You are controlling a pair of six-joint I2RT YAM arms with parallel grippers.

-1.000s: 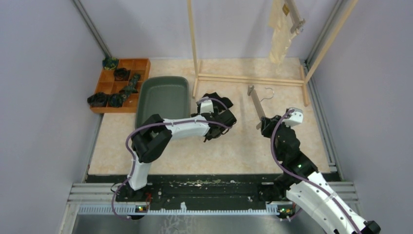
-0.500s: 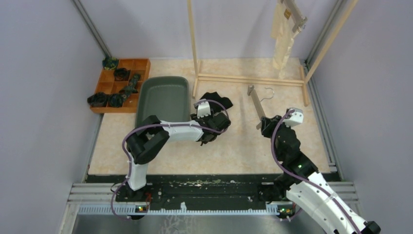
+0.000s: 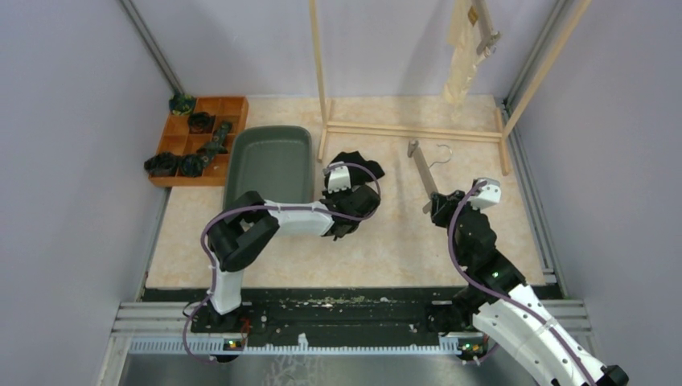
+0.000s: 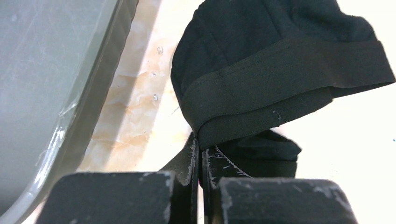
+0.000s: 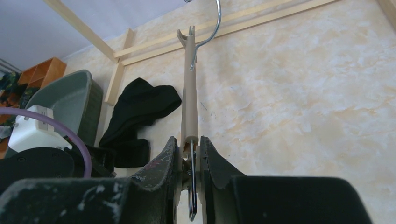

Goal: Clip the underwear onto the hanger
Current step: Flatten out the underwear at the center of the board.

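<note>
Left claw [image 4: 200,140] pressing shut, seemingly nipping the waistband edge of the black underwear [image 4: 280,56], garment lying crumpled on the desk [image 3: 402,233] beside the grey tub [image 4: 46,70], right claw [image 5: 189,149] pinching the wooden hanger [image 5: 190,93] by one end, cream underwear [image 3: 460,64] hanging on the rack [image 3: 318,72].

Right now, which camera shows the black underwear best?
The left wrist view: the black underwear fills the frame, waistband corner pinched in the left gripper. The top view shows a small dark heap partly behind the left arm; the right wrist view shows it off at the left.
</note>
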